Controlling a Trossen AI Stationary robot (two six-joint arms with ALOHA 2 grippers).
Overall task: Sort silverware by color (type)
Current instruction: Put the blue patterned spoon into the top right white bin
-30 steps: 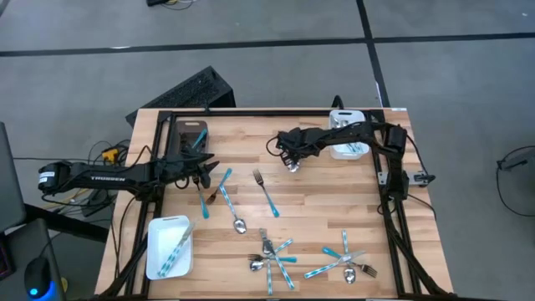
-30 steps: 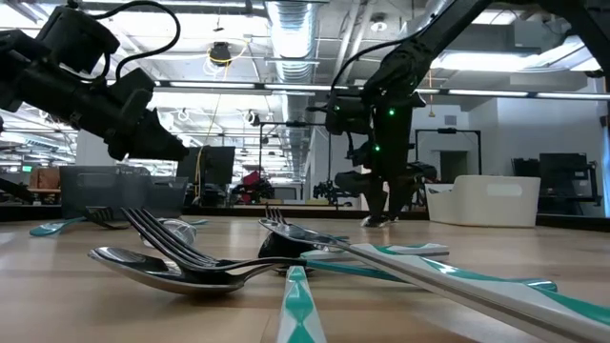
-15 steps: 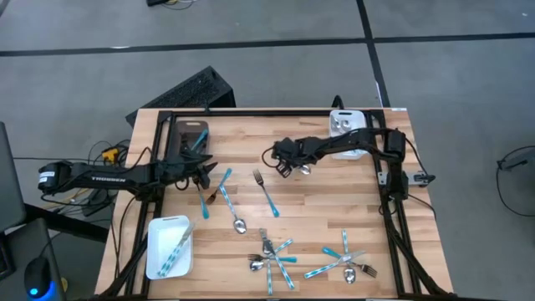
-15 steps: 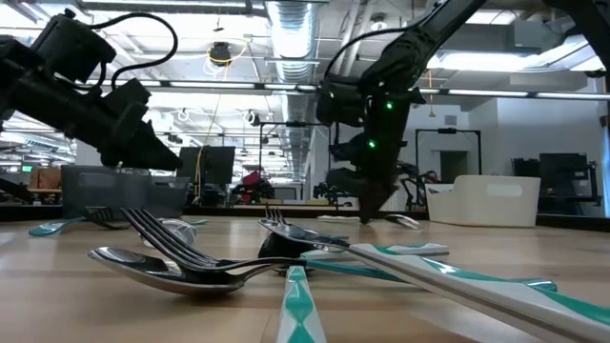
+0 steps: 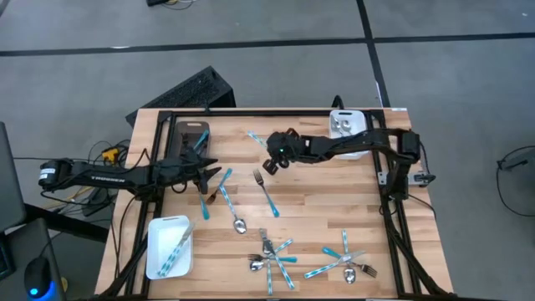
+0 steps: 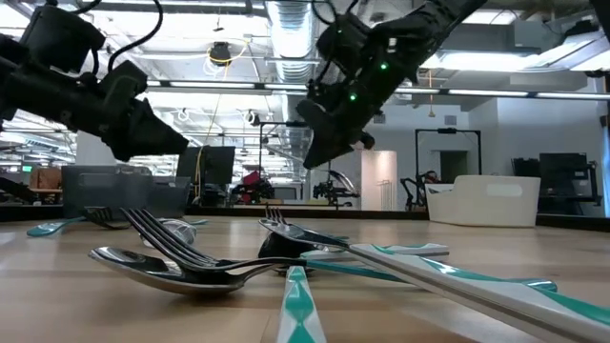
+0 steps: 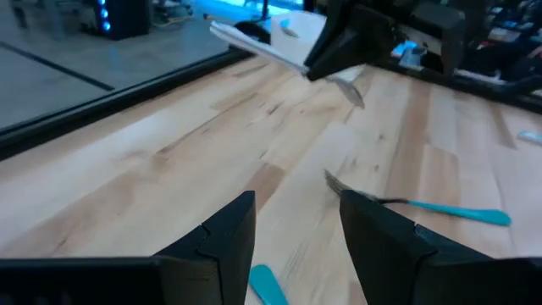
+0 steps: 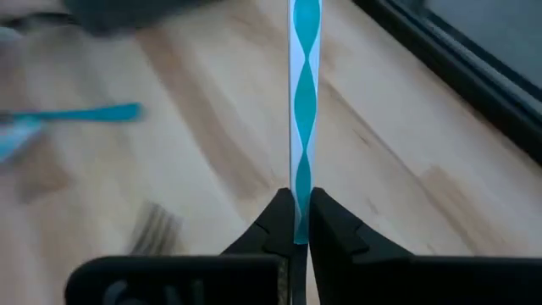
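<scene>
Right gripper [image 5: 269, 156] pinches a teal-handled metal utensil [image 8: 304, 93] over bare wood; left gripper [image 5: 211, 174], fingers spread, hovers at nine o'clock.

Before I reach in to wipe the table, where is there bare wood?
Bare wood lies between the loose fork and the right edge, below the right pincer. The near edge is crowded: cutlery pile, second pile.

Robotics lab: exposed ceiling ducts [image 6: 286, 19], strip lights, other robot rigs [image 6: 334, 186] behind wooden table [image 5: 318, 180].
</scene>
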